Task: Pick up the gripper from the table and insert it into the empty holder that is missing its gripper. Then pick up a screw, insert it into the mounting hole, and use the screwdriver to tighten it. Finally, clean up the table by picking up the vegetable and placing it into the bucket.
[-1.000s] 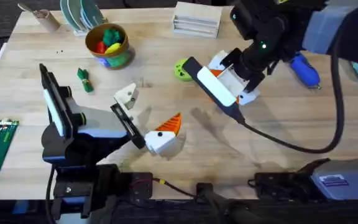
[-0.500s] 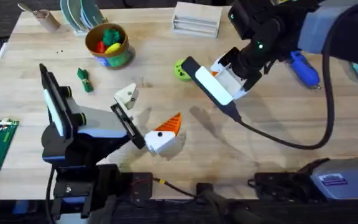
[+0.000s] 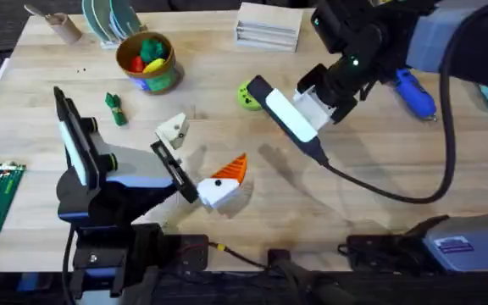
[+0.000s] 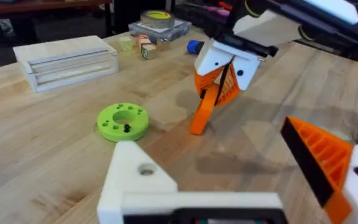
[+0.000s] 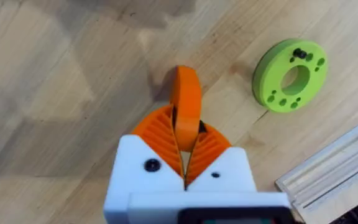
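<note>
**Finger piece lifted; insertion, screw and clean-up outstanding**

Presently the first step is part done, judged from how things lie. The bench (image 3: 371, 220) carries the full set of task items. The left arm's claw (image 3: 195, 161) rests low near the bench centre with its jaws spread wide and nothing between them; one jaw carries an orange ribbed pad, while the other is the bare white holder (image 3: 174, 130), still without its piece. The right claw (image 5: 186, 163) hangs above the bench beside the lime-green ring (image 3: 247, 95), its orange pads pinched narrow on the gripper (image 5: 186, 113), which points down toward the wood; the left wrist view shows that piece (image 4: 205, 109) with its tip at or just above the surface, contact not certain.

Remaining work, as assessed: carry the piece across to the holder and seat it, fit and tighten a screw, then clear the vegetable.

- The bucket (image 3: 146, 61) stands at the far left, already holding coloured toys.
- The screwdriver (image 3: 415, 93) lies at the far right, untouched.
- The vegetable (image 3: 115, 109) lies on the wood near the bucket, not yet moved.
- A small dark screw sits on the ring, seen from the right wrist.
</note>
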Controlling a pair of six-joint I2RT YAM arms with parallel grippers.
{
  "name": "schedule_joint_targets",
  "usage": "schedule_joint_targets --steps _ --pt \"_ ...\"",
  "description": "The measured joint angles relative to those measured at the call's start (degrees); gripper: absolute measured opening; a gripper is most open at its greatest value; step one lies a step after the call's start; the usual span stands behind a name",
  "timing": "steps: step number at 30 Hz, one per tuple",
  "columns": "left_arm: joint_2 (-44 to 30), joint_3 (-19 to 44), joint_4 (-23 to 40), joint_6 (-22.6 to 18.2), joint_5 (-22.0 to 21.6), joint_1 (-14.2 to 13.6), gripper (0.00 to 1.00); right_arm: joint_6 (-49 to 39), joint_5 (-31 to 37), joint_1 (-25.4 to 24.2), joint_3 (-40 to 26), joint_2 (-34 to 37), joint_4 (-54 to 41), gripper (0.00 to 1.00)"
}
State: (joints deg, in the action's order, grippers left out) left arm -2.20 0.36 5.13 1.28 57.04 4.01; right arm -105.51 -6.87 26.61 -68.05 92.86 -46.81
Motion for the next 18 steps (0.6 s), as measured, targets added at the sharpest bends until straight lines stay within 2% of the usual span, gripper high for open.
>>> schedule_joint_targets --steps 10,18 --pt "0.0 0.0 0.0 0.0 0.0 0.0 0.993 3.1 0.0 0.0 -0.2 -0.1 -1.0 0.023" --pt "0.0 0.0 0.0 0.0 0.0 0.0 0.993 14.9 0.0 0.6 -0.2 -4.9 -0.8 0.022"
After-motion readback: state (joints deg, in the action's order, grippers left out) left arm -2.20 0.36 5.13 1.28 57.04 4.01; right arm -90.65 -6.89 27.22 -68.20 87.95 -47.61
